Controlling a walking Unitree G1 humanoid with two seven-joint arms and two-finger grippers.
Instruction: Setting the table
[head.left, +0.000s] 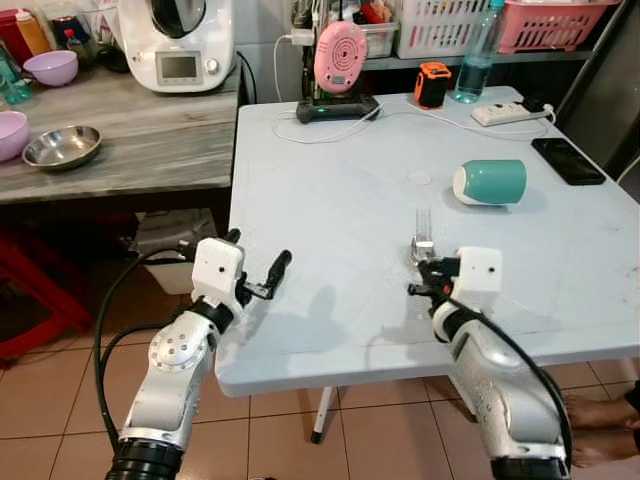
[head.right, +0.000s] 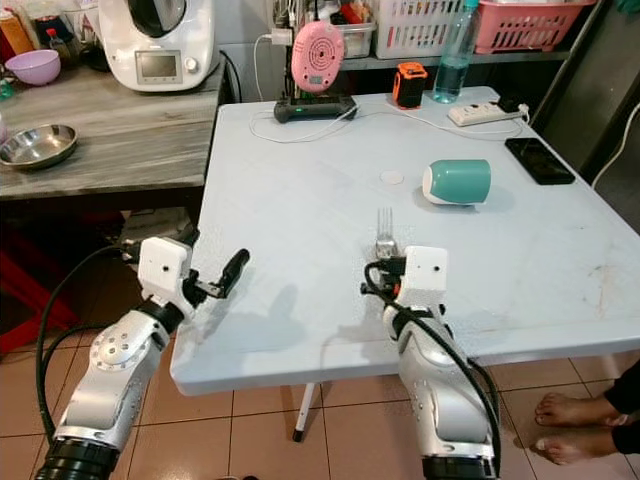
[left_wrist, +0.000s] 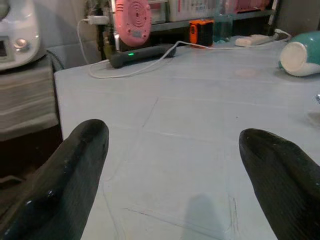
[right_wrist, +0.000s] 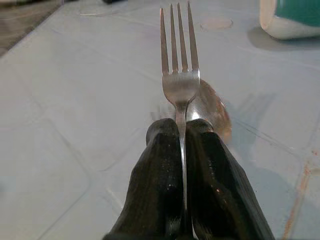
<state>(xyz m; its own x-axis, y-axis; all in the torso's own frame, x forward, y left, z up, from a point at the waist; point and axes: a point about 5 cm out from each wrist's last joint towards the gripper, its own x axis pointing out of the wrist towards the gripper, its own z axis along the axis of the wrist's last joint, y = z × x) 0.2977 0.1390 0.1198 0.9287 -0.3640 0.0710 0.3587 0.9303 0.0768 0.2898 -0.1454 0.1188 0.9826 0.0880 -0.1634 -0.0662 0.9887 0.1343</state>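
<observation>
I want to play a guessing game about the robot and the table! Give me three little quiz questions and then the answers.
1. True or false: the right end effector is shut on a silver metal fork with a spoon behind it.
2. How does the teal ceramic mug with a white rim sit on the light blue table? A) upright B) lying on its side C) upside down
3. Fill in: the left end effector, near the table's left edge, has its black fingers ____.

Key: 1 true. 2 B. 3 open, holding nothing.
</observation>
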